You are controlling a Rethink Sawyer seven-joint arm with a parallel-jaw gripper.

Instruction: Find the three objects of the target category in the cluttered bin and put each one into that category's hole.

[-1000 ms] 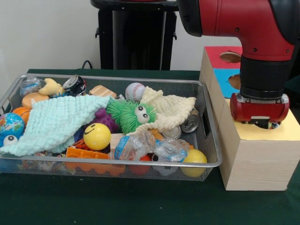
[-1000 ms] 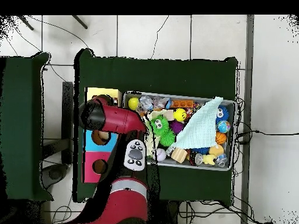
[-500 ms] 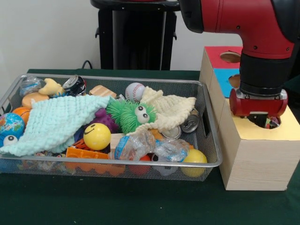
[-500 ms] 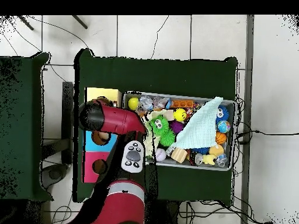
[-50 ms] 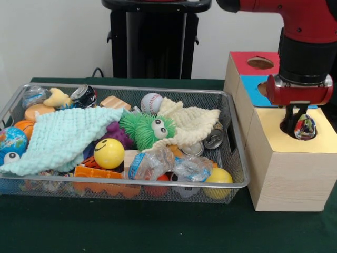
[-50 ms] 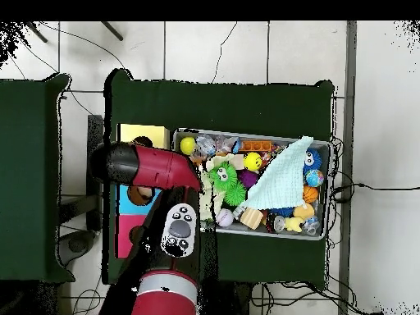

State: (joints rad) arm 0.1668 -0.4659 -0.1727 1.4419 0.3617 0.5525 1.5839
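Pincer (image 5: 296,124) hanging over the yellow hole (image 5: 298,128)
Its fingers are sitting beside a multicoloured crinkly ball (image 5: 305,127) resting in the wooden box's (image 5: 287,174) hole; true grip is impossible to tell.

arm (image 5: 295,21): mine comes in from the top right of the front view, red shell, elbowed over and pointing straight down
wrist (image 5: 301,58): black cylinder, vertical, with a red collar under it
gripper (image 5: 294,120): hangs below the collar, dark fingers pointing down
jaws: honestly can't tell how they stand, too dark and tucked in
overhead: my red upper arm (image 6: 152,168), the grey button pad (image 6: 176,234) and the black-and-red wrist end over the boxes show
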